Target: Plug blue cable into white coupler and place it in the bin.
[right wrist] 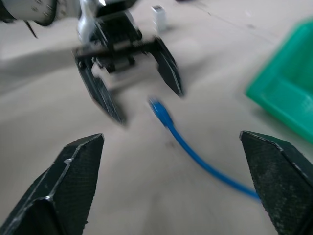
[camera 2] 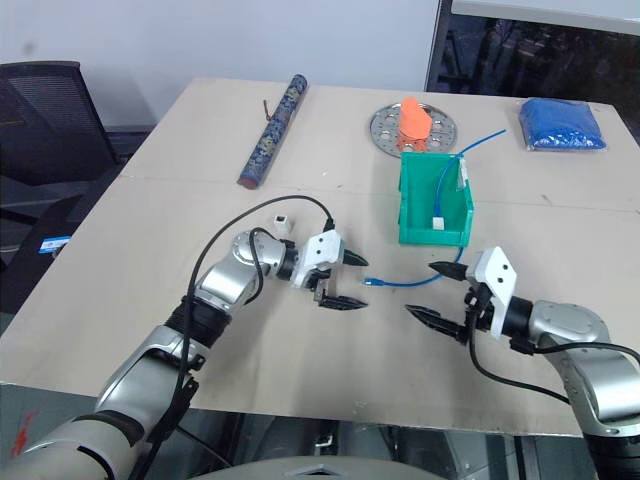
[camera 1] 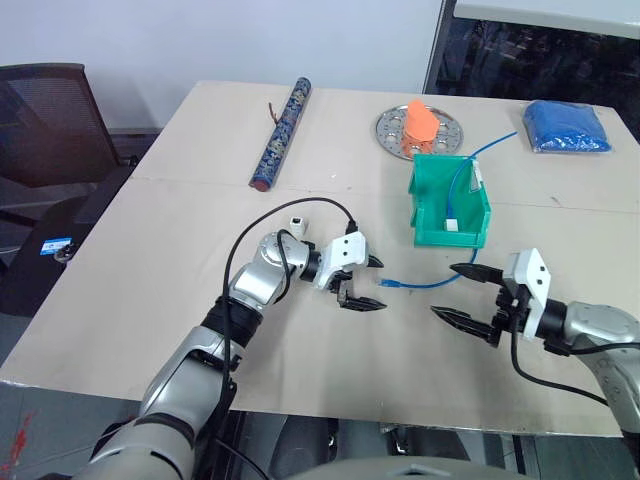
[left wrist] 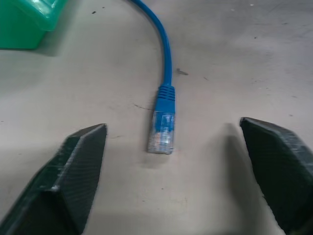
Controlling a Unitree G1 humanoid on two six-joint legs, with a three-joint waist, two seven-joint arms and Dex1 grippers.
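While lying on the table (camera 1: 150, 300), blue cable (camera 1: 425, 285) plug sits between spread left gripper (camera 1: 362, 283) fingers; right gripper (camera 1: 465, 292) at three o'clock, released.

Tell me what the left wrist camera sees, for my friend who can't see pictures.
A blue cable lies on a tan table, its clear plug resting between two open black fingers. A green bin sits in one corner.

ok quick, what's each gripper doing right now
left gripper: fingers open, empty, the blue cable plug lying on the table between them.
right gripper: fingers open, holding nothing.
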